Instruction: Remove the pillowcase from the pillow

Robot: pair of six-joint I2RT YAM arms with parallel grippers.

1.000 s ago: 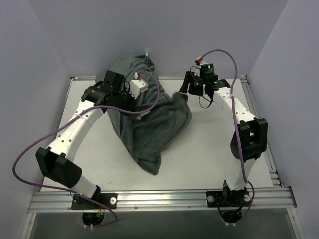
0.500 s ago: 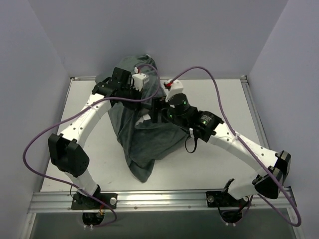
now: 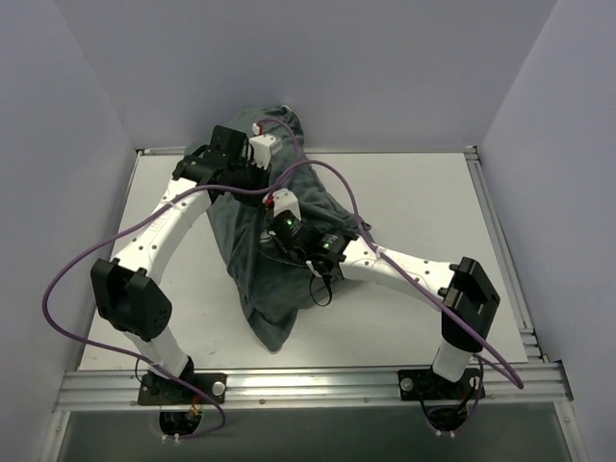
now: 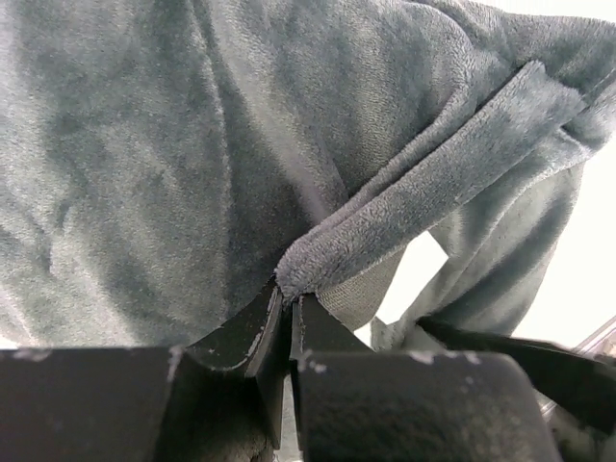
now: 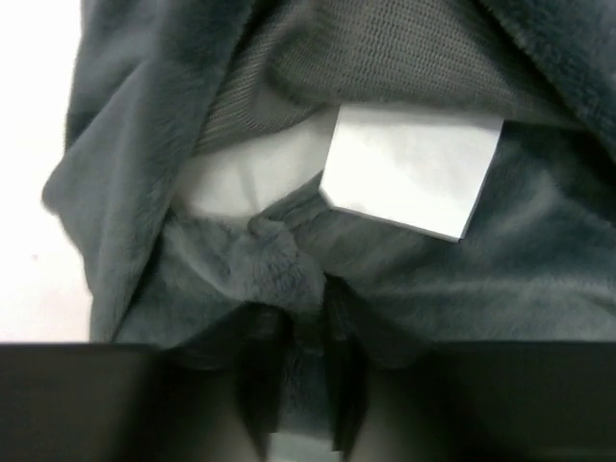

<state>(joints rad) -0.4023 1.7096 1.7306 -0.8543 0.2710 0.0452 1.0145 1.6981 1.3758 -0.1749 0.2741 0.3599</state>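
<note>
You had the left gripper (image 4: 289, 306) pinched shut on a rolled fold of the dark grey plush pillowcase (image 3: 262, 287), the jaws meeting with only that hem edge between them, up at the far end of the bundle near the pale back wall (image 3: 385, 77). Your right gripper (image 5: 303, 332) reached across from the right side, and its jaws were closed on a tuft of the same plush fabric near the middle of the bundle, just nearer the arm bases than the left one in the overhead view. The pillowcase lay crumpled on the left-centre of the white tabletop (image 3: 433, 197), its far end bunched up against the wall and its near end tapering toward the arm bases. The plain white pillow (image 5: 241, 178) was inside the case and almost wholly covered: only a small white patch showed through an opening in the right wrist view, under the knitted reverse of the fabric. Beside that patch a white rectangular label (image 5: 409, 173) lay flat against the plush; I could not tell what it was sewn to
</note>
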